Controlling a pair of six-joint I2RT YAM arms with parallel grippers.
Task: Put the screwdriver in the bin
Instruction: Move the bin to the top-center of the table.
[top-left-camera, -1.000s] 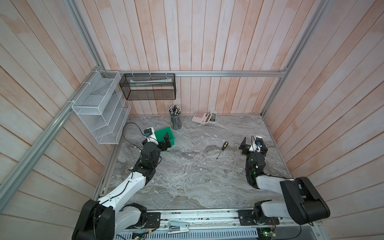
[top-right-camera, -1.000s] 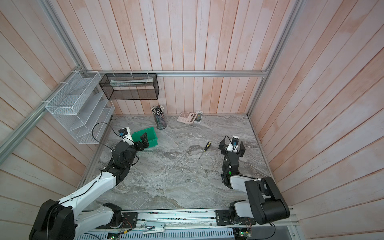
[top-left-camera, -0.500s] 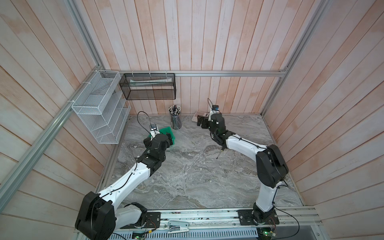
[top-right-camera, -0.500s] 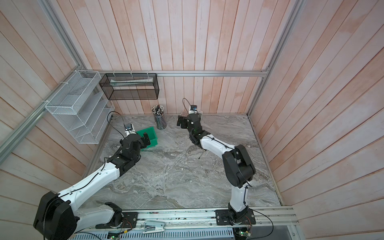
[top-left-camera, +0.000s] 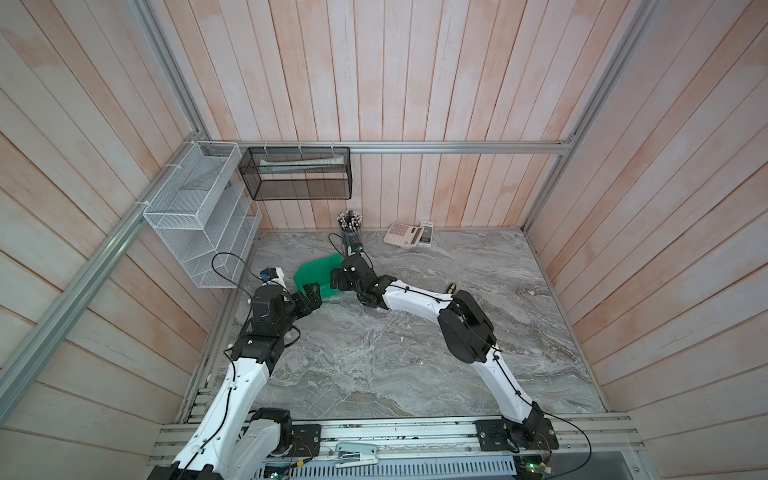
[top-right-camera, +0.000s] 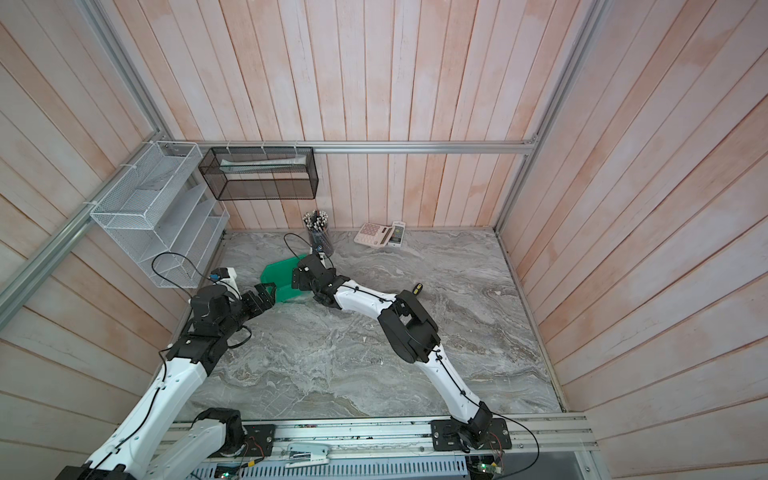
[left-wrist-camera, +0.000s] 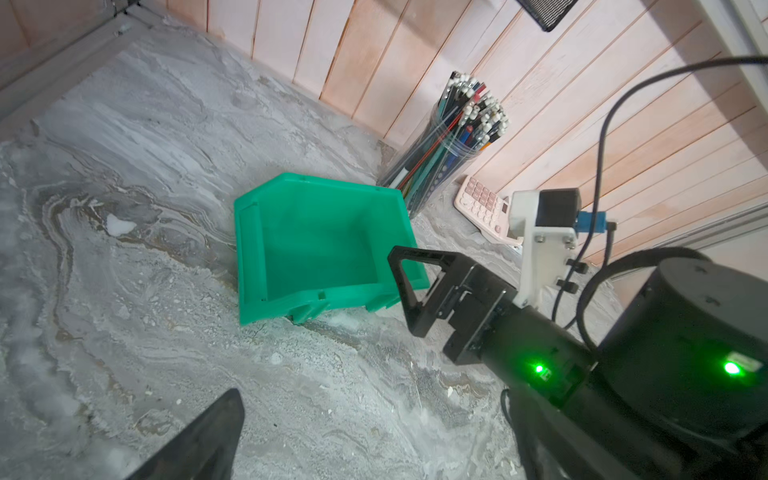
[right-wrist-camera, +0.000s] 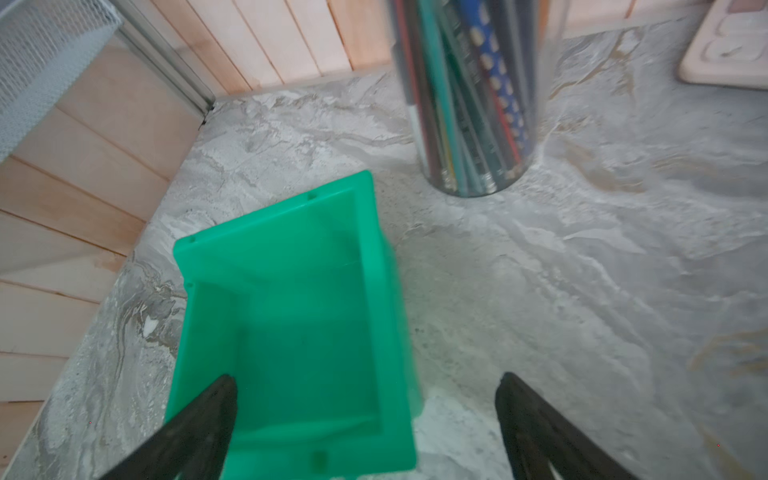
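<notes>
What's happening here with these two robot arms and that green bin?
Both arms are stretched toward the green bin, which sits empty on the table. The right hand is open, one finger over the bin's inside and one outside its wall, holding nothing. The left hand hovers just short of the bin, also empty. The screwdriver lies on the table behind the right arm, not yet picked up.

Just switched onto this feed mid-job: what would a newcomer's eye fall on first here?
The bright green rectangular plastic bin, empty, near the back left corner of the grey marble table, grabs attention, with the open right gripper astride one side wall and the left gripper close to its low front. The small black-and-yellow-handled screwdriver lies mid-table, mostly hidden behind the right arm.
</notes>
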